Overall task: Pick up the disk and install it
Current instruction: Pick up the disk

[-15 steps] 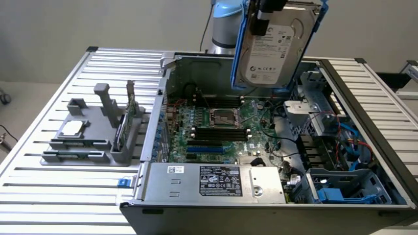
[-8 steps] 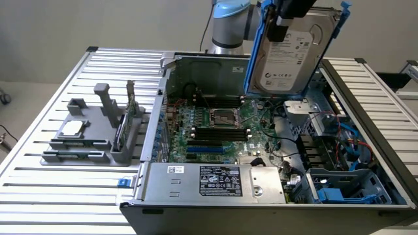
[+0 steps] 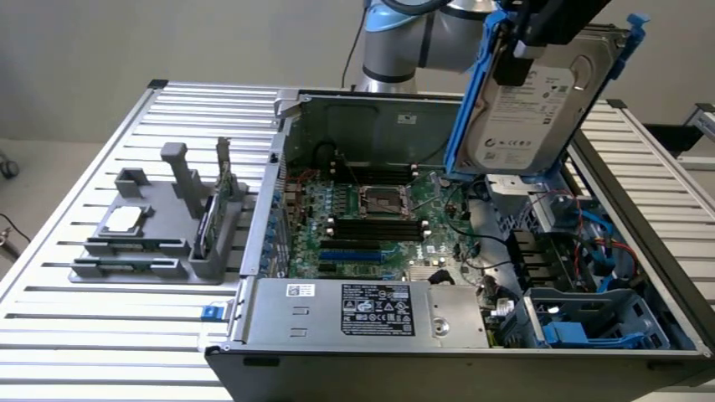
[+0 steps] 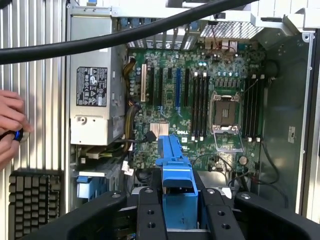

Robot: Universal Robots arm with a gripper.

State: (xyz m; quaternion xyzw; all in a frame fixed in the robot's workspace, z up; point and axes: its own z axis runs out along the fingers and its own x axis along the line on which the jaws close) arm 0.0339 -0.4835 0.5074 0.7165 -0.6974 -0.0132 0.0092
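Black fingers pinch the disk, one on each side of its blue rail. The disk hangs upright and slightly tilted, with its white label facing out, above the open computer case toward the exterior view's right and well clear of the motherboard. Beside the case, on the slatted worktop, a grey holder carries a processor chip. A person's hand is near a keyboard.
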